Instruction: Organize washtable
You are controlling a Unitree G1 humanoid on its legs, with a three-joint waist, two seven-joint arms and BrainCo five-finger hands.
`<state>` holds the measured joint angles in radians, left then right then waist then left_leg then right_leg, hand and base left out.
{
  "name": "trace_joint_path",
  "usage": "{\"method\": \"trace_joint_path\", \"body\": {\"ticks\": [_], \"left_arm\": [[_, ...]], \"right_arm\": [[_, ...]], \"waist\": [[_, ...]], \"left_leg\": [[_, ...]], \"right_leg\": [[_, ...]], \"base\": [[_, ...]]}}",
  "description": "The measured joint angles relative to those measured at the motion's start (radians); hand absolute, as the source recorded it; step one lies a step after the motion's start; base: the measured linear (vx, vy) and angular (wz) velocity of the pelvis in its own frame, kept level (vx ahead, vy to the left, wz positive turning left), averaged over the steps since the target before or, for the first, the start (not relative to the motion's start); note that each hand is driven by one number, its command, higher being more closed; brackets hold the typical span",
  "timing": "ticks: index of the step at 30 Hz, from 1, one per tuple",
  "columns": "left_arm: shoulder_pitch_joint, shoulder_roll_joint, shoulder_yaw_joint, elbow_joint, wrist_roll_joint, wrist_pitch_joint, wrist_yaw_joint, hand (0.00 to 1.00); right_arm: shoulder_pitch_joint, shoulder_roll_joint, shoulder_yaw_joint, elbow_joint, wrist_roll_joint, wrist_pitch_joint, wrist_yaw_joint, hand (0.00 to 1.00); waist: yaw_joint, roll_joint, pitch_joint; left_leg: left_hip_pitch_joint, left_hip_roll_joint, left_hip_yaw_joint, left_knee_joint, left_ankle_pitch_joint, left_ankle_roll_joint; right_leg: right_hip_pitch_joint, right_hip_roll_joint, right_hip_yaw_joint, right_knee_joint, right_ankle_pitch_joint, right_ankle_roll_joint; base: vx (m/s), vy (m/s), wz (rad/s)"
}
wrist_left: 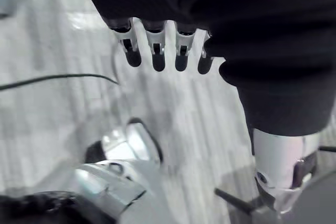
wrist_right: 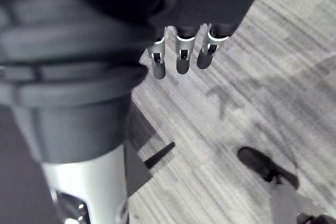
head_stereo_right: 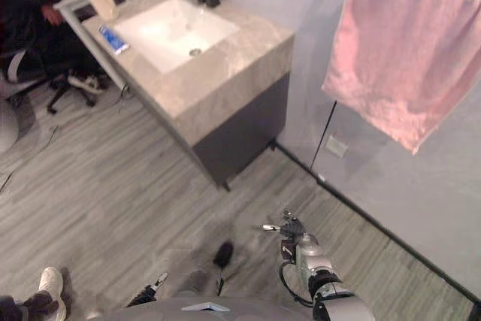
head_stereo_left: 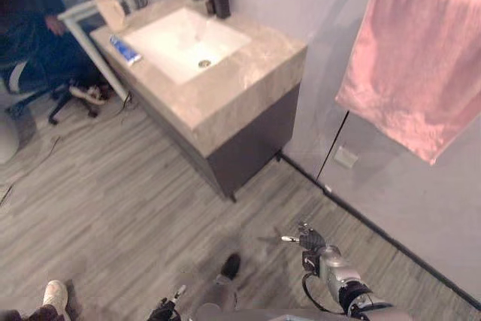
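Distance matters first: left hand (wrist_left: 157, 52) and right hand (wrist_right: 181, 56) hang relaxed and empty, well apart from the bench (head_stereo_left: 252, 73), so step close before reaching for the blue tube (head_stereo_left: 125, 49) beside the basin (head_stereo_left: 174, 44).

The picture's right edge is cutting off the big pink cloth towel (head_stereo_left: 409, 65) you are looking at. The small flat blue thing (head_stereo_left: 125, 49) on the grey stone washtable (head_stereo_left: 248, 73) is looking too tiny to tell. The corner is cutting off the person in dark clothes (head_stereo_left: 30, 28).
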<state>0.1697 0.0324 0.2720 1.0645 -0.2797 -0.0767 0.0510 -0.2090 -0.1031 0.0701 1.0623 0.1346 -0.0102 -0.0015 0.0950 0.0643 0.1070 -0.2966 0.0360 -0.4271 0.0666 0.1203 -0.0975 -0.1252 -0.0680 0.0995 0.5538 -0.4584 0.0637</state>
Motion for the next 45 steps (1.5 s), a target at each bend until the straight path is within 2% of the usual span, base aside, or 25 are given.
{"method": "trace_joint_path", "body": {"ticks": [1,2,3,4,5,6,9,11,12,14,15,18,22,27,30,32,34,36,37,38,39,40,42,43,45], "left_arm": [[0.008,-0.009,0.001,-0.007,-0.008,-0.001,0.003,0.00],[0.015,-0.007,0.005,-0.007,-0.012,-0.002,0.005,0.00],[0.022,-0.001,0.023,-0.007,-0.019,-0.001,0.007,0.00],[0.039,-0.008,0.045,-0.007,-0.018,0.003,0.009,0.00],[0.046,-0.013,0.054,-0.008,-0.018,0.003,0.010,0.00],[0.059,-0.030,0.075,-0.009,-0.016,0.003,0.012,0.00],[0.072,-0.034,0.114,-0.006,-0.005,0.005,0.016,0.00],[0.066,-0.052,0.138,-0.008,-0.006,0.005,0.019,0.00],[0.069,-0.041,0.134,-0.008,-0.006,0.004,0.020,0.00],[0.071,-0.019,0.080,-0.004,-0.005,0.008,0.020,0.00],[0.059,0.001,0.059,-0.004,-0.004,0.011,0.020,0.00],[0.042,0.012,0.024,0.004,0.015,0.009,0.020,0.00],[0.039,0.016,0.021,0.024,0.017,0.007,0.017,0.00],[0.036,0.046,0.020,0.042,0.031,0.006,0.001,0.00],[0.033,0.053,0.022,0.069,0.034,0.007,-0.001,0.00],[0.032,0.054,0.023,0.072,0.051,0.010,-0.001,0.00],[0.030,0.059,0.022,0.070,0.062,0.012,-0.001,0.00],[0.028,0.061,0.022,0.061,0.062,0.013,0.001,0.00],[0.020,0.053,0.025,0.057,0.061,0.013,0.003,0.00],[0.021,0.051,0.026,0.049,0.062,0.013,0.004,0.00],[0.011,0.051,0.028,0.024,0.071,0.014,0.003,0.00],[0.012,0.050,0.029,0.012,0.073,0.014,0.002,0.00],[-0.008,0.062,0.055,-0.003,0.094,0.019,0.003,0.00],[-0.020,0.064,0.064,-0.006,0.106,0.024,0.001,0.00],[-0.043,0.062,0.073,-0.006,0.113,0.026,-0.003,0.00]], "right_arm": [[0.012,-0.005,-0.004,0.001,-0.001,0.003,-0.003,0.00],[0.014,-0.004,-0.006,0.005,-0.002,0.006,-0.004,0.00],[0.016,-0.001,-0.020,0.007,-0.007,0.009,-0.007,0.00],[0.026,-0.003,-0.046,0.007,-0.007,0.008,-0.015,0.00],[0.031,-0.004,-0.055,0.007,-0.006,0.008,-0.020,0.00],[0.039,-0.001,-0.074,0.007,-0.005,0.009,-0.024,0.00],[0.074,0.012,-0.098,0.006,-0.005,0.011,-0.025,0.00],[0.109,0.018,-0.167,0.008,-0.005,0.018,-0.027,0.00],[0.118,0.031,-0.210,0.017,-0.005,0.021,-0.028,0.00],[0.128,0.029,-0.279,0.062,0.001,0.019,-0.028,0.00],[0.129,0.035,-0.326,0.090,0.002,0.022,-0.033,0.00],[0.169,0.037,-0.398,0.125,0.002,0.023,-0.037,0.00],[0.197,0.040,-0.441,0.127,-0.001,0.023,-0.037,0.00],[0.208,0.074,-0.472,0.129,0.008,0.023,-0.035,0.00],[0.185,0.080,-0.459,0.129,0.041,0.021,-0.034,0.00],[0.167,0.081,-0.443,0.128,0.040,0.021,-0.032,0.00],[0.154,0.084,-0.434,0.127,0.040,0.021,-0.032,0.00],[0.170,0.082,-0.447,0.126,0.044,0.018,-0.034,0.00],[0.199,0.086,-0.459,0.110,0.068,0.018,-0.036,0.00],[0.206,0.086,-0.459,0.090,0.086,0.007,-0.038,0.00],[0.214,0.086,-0.460,0.063,0.103,-0.007,-0.041,0.00],[0.214,0.088,-0.460,0.061,0.118,-0.009,-0.041,0.00],[0.214,0.114,-0.467,0.048,0.123,-0.013,-0.041,0.00],[0.214,0.122,-0.472,0.035,0.125,-0.018,-0.041,0.00],[0.204,0.126,-0.511,0.034,0.156,-0.023,-0.042,0.00]], "waist": [[0.000,0.004,0.016],[-0.002,-0.013,0.029],[-0.003,-0.034,0.031],[-0.003,-0.045,0.023],[-0.002,-0.048,0.020],[0.004,-0.050,0.019],[0.002,-0.047,0.018],[0.000,-0.033,0.011],[-0.005,-0.047,-0.002],[-0.021,-0.048,-0.041],[-0.034,-0.061,-0.048],[-0.054,-0.060,-0.062],[-0.056,-0.063,-0.066],[-0.053,-0.099,-0.078],[-0.041,-0.105,-0.082],[-0.026,-0.115,-0.077],[-0.028,-0.120,-0.071],[-0.032,-0.119,-0.064],[-0.027,-0.117,-0.047],[-0.030,-0.122,-0.039],[-0.039,-0.107,-0.025],[-0.037,-0.113,-0.016],[-0.030,-0.152,-0.001],[-0.033,-0.159,0.003],[-0.036,-0.161,0.004]], "left_leg": [[0.007,0.014,0.014,-0.030,-0.049,0.051],[0.010,0.024,0.040,-0.034,-0.104,0.064],[-0.009,0.011,0.150,-0.005,-0.092,0.054],[-0.027,-0.023,0.262,0.088,-0.087,0.063],[-0.032,-0.039,0.302,0.148,-0.087,0.064],[-0.027,-0.060,0.352,0.291,-0.104,0.059],[0.037,-0.014,0.372,0.459,-0.219,0.052],[0.077,0.018,0.390,0.434,-0.250,0.036],[0.105,0.000,0.397,0.348,-0.249,0.035],[0.190,-0.017,0.353,0.115,-0.242,0.031],[0.209,-0.047,0.324,0.033,-0.168,0.036],[0.240,-0.084,0.248,-0.073,-0.098,0.052],[0.254,-0.095,0.217,-0.097,-0.075,0.051],[0.284,-0.107,0.173,-0.112,-0.059,0.051],[0.282,-0.100,0.185,-0.116,-0.057,0.049],[0.260,-0.106,0.208,-0.072,-0.089,0.068],[0.183,-0.134,0.210,0.072,-0.168,0.089],[0.096,-0.179,0.193,0.288,-0.279,0.127],[0.108,-0.201,0.158,0.345,-0.336,0.129],[0.116,-0.206,0.141,0.356,-0.345,0.137],[0.156,-0.205,0.112,0.355,-0.352,0.152],[0.179,-0.201,0.094,0.352,-0.355,0.167],[0.225,-0.193,0.058,0.333,-0.369,0.187],[0.232,-0.182,0.044,0.319,-0.379,0.195],[0.242,-0.181,0.038,0.303,-0.396,0.210]], "right_leg": [[-0.002,0.002,-0.037,0.015,-0.004,-0.024],[0.001,-0.009,-0.057,0.012,-0.005,-0.056],[-0.003,-0.043,-0.103,0.002,0.018,-0.071],[-0.003,-0.085,-0.143,-0.038,0.060,-0.060],[-0.003,-0.097,-0.154,-0.068,0.084,-0.057],[-0.005,-0.119,-0.175,-0.137,0.160,-0.039],[-0.017,-0.139,-0.224,-0.179,0.221,-0.024],[-0.020,-0.150,-0.257,-0.167,0.237,-0.004],[-0.016,-0.148,-0.242,-0.193,0.240,0.008],[-0.006,-0.153,-0.241,-0.236,0.247,0.020],[0.009,-0.173,-0.258,-0.265,0.256,0.030],[0.058,-0.186,-0.274,-0.327,0.273,0.054],[0.103,-0.184,-0.287,-0.381,0.280,0.058],[0.174,-0.181,-0.320,-0.433,0.316,0.074],[0.169,-0.175,-0.312,-0.449,0.326,0.071],[0.160,-0.177,-0.292,-0.459,0.328,0.071],[0.139,-0.188,-0.289,-0.436,0.306,0.077],[0.140,-0.220,-0.328,-0.343,0.274,0.115],[0.120,-0.250,-0.338,-0.154,0.257,0.108],[0.077,-0.257,-0.330,-0.033,0.276,0.048],[-0.013,-0.256,-0.289,0.173,0.377,-0.065],[-0.049,-0.250,-0.254,0.251,0.394,-0.054],[-0.153,-0.181,-0.236,0.368,0.288,-0.012],[-0.190,-0.146,-0.296,0.307,0.264,0.001],[-0.228,-0.128,-0.437,0.146,0.263,0.002]], "base": [[-0.47,-0.018,1.08],[-0.43,-0.009,0.96],[-0.39,0.025,0.98],[-0.34,0.011,0.90],[-0.23,0.081,0.84],[0.01,0.058,0.56],[0.26,-0.016,0.55],[0.14,0.137,0.79],[0.00,0.244,0.66],[-0.01,0.226,0.87],[-0.05,0.206,1.07],[-0.07,0.152,0.86],[-0.02,0.069,0.30],[-0.01,0.011,0.27],[0.02,-0.009,-0.12],[0.05,0.007,-0.24],[0.08,0.041,0.01],[0.18,0.088,0.47],[0.19,0.094,0.72],[0.27,0.129,0.85],[0.23,0.085,0.61],[0.29,0.057,0.62],[0.20,-0.039,0.47],[0.18,-0.056,0.40],[0.26,-0.092,0.35]]}}
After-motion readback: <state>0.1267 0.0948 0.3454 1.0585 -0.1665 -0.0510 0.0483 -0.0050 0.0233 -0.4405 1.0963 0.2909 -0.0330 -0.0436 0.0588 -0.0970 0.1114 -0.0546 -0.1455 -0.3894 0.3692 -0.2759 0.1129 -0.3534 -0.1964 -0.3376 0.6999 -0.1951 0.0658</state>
